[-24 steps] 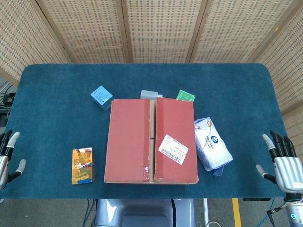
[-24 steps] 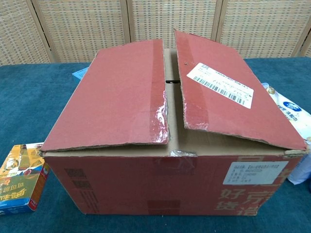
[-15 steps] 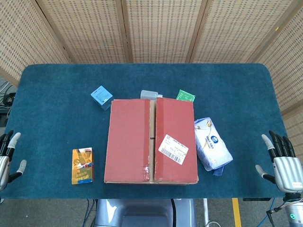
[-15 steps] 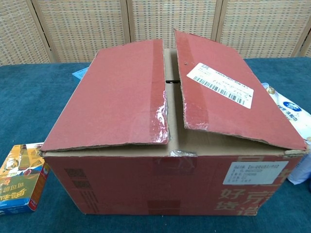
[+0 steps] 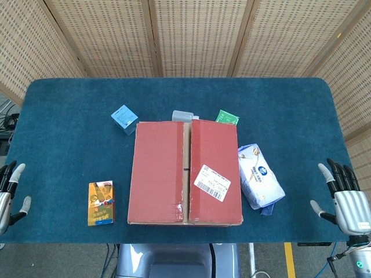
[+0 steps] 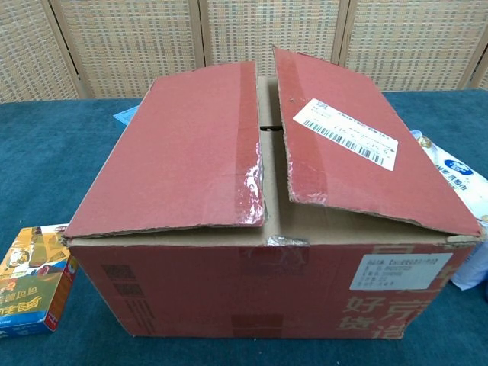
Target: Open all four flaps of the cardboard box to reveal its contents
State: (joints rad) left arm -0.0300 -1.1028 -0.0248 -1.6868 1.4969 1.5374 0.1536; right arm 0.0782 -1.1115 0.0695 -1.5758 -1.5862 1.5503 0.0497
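Note:
A red-brown cardboard box [image 5: 185, 171] stands at the table's front middle, and in the chest view the box [image 6: 267, 252] fills most of the frame. Its left top flap [image 6: 183, 152] and right top flap [image 6: 358, 149], which bears a white label, lie down with a gap between them; the right one is slightly raised. The contents are hidden. My left hand [image 5: 8, 196] is at the table's left front edge, fingers apart, holding nothing. My right hand [image 5: 345, 200] is at the right front edge, fingers spread and empty. Neither hand appears in the chest view.
A yellow packet [image 5: 101, 202] lies left of the box. A small blue box [image 5: 124, 119], a grey container [image 5: 182, 116] and a green packet [image 5: 227, 117] sit behind it. A white and blue tissue pack [image 5: 259, 175] lies against its right side. The blue table [image 5: 69, 133] spreads all round.
My right hand has drifted slightly up and left along the table's right edge. The box and the left hand have not moved.

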